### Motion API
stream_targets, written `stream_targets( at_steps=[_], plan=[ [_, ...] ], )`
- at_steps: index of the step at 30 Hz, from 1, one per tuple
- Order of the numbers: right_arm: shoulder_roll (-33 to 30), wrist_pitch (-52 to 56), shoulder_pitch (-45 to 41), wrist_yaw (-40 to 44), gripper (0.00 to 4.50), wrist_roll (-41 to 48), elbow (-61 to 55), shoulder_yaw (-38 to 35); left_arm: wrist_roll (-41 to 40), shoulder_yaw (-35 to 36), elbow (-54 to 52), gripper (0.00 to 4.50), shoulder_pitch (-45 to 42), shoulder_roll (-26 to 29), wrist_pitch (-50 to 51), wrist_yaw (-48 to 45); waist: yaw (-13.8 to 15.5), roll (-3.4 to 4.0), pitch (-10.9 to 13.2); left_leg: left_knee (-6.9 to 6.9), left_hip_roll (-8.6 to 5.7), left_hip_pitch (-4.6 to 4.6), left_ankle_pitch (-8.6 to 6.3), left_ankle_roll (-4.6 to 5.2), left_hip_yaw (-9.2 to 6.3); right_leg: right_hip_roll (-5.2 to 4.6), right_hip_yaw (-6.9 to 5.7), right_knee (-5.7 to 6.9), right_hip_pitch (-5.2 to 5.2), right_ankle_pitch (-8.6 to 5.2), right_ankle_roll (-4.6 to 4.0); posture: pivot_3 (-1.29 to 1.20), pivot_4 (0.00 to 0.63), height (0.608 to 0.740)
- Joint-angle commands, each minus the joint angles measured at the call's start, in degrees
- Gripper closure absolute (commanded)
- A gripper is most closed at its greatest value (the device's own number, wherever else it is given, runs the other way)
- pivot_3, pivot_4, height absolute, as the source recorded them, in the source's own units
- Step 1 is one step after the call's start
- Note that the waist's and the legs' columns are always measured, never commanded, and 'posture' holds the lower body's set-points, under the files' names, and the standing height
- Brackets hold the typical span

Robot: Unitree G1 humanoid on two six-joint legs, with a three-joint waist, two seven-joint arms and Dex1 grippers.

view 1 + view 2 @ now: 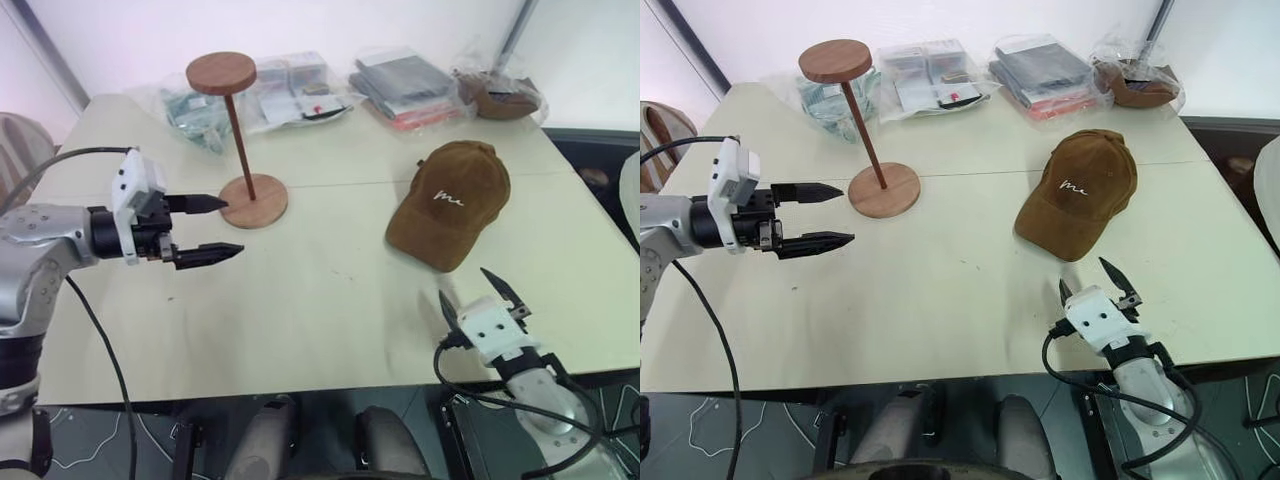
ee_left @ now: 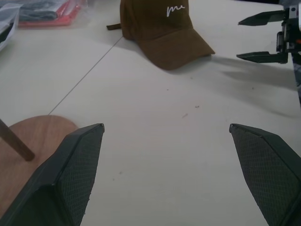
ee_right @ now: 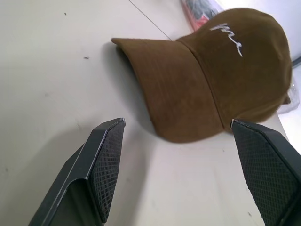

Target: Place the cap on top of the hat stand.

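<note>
Cap point(image 1: 450, 203): brown, white script on front, lying flat on the table point(image 1: 320, 300), brim toward the near edge, unheld. Hat stand point(image 1: 238, 140): upright, well apart to the cap's left, disc top bare. Right gripper point(image 1: 481, 294): fingers wide apart, empty, just before the brim. Left gripper point(image 1: 218, 228): fingers apart, empty, beside the stand's base. Plastic-wrapped packets point(image 1: 405, 85): along the far edge.

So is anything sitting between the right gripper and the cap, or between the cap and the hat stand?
Nothing visible. The open right gripper faces the cap's brim across bare table. Between the cap and the hat stand the tabletop is also bare; the plastic-wrapped packages lie behind, along the far edge.
</note>
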Motion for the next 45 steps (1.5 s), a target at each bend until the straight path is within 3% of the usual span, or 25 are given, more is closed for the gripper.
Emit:
stream_targets(
  at_steps=[1, 15, 28, 38, 41, 45],
  plan=[
    [1.4, -2.3, -2.3, -0.6, 0.85, -2.6, 1.8, 0.8, -0.9, 2.3, -2.2, 0.00, 0.5, 1.4, 0.5, 0.3, 0.1, 0.00, 0.0, 0.00, 0.00, 0.01, 0.00, 0.00, 0.00, 0.00, -0.01, 0.00, 0.02, 0.00, 0.00, 0.00, 0.150, 0.740],
    [7.0, 1.0, -14.2, -2.7, 0.85, -10.5, 17.1, 4.0, -3.0, 7.2, -8.1, 0.00, 5.6, 3.2, 3.5, 4.0, 0.0, -0.02, 0.0, -0.05, 0.00, 0.32, 0.01, -0.03, -0.02, 0.01, -0.01, 0.01, 0.15, 0.00, -0.01, 0.00, 0.150, 0.740],
    [8.8, 9.2, -16.5, -10.3, 0.85, -21.6, 22.5, 4.7, -3.9, 9.4, -10.8, 0.00, 7.8, 3.8, 4.4, 6.2, 0.5, -0.59, -0.4, -0.10, 0.00, 0.74, 0.00, -0.04, -0.04, 0.00, 0.00, -0.01, 0.45, -0.03, -0.07, 0.00, 0.150, 0.740],
    [9.0, 13.2, -17.6, -12.7, 0.85, -25.0, 23.5, 5.0, -3.8, 8.8, -10.9, 0.00, 7.2, 3.9, 4.2, 7.1, 0.5, -0.61, -0.4, -0.11, -0.01, 0.75, -0.01, -0.05, -0.05, -0.01, 0.00, -0.04, 0.49, -0.05, -0.11, 0.00, 0.150, 0.740],
    [8.9, 12.7, -17.7, -13.2, 1.64, -25.3, 23.7, 5.1, -3.7, 8.4, -10.8, 0.00, 6.9, 3.8, 4.1, 7.3, 0.6, -0.61, -0.4, -0.11, -0.01, 0.75, -0.01, -0.05, -0.05, -0.01, -0.01, -0.04, 0.49, -0.05, -0.11, 0.00, 0.150, 0.740],
    [9.0, 11.0, -17.6, -15.0, 3.70, -25.6, 23.4, 5.2, -3.6, 8.1, -10.8, 0.00, 6.6, 3.7, 3.9, 7.4, 0.3, -0.69, -0.5, -0.15, -0.02, 0.76, -0.01, -0.05, -0.05, -0.01, 0.00, -0.05, 0.48, -0.04, -0.10, 0.00, 0.150, 0.740]
  ],
)
